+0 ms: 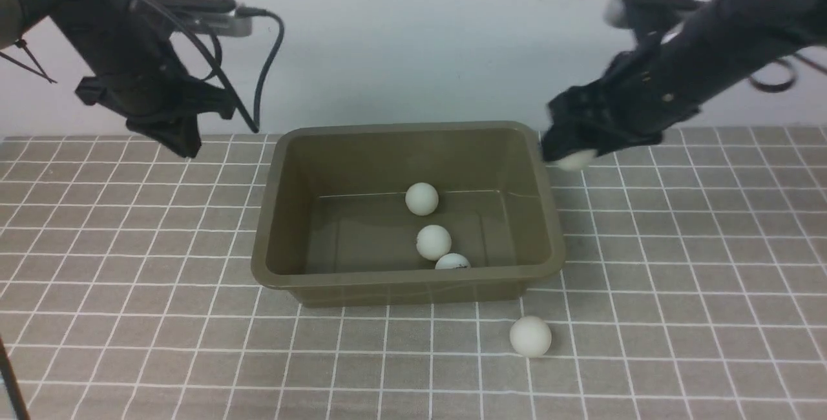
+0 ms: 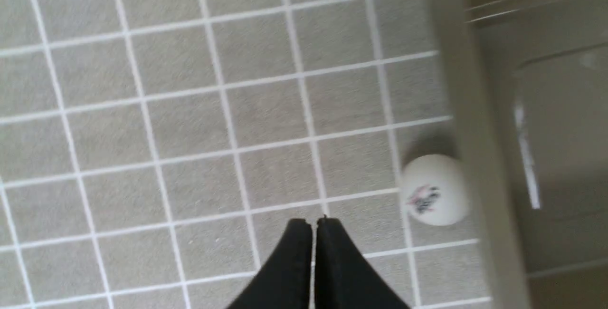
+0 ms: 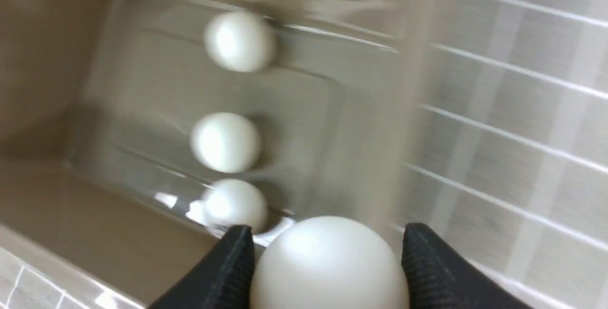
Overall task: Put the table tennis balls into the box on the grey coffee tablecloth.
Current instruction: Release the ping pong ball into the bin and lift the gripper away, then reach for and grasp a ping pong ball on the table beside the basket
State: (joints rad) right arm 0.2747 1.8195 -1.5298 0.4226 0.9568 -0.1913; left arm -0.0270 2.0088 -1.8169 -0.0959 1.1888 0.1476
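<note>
A lone white ball (image 1: pixel 530 336) sits on the grey coffee tablecloth (image 1: pixel 400 362) just in front of the box (image 1: pixel 407 281), the nearest of the table tennis balls to the front camera. Behind it stands the box, olive-brown and upright on the cloth, with three white balls (image 1: pixel 433 242) resting inside: two close together toward the near wall, the third farther back. Another ball, a printed mark on its face (image 2: pixel 434 190), lies on the cloth just beside the box's outer wall in my left wrist view. My left claw (image 1: pixel 190 148) hangs above the cloth on the left of the box, fingertips closed together, gripping nothing. At the box's far right corner, my right claw (image 3: pixel 327 252) is raised above the cloth, its fingers parted only by the width of the ball (image 3: pixel 330 268) clasped between them. Beyond rises a pale wall (image 1: pixel 413 39).
</note>
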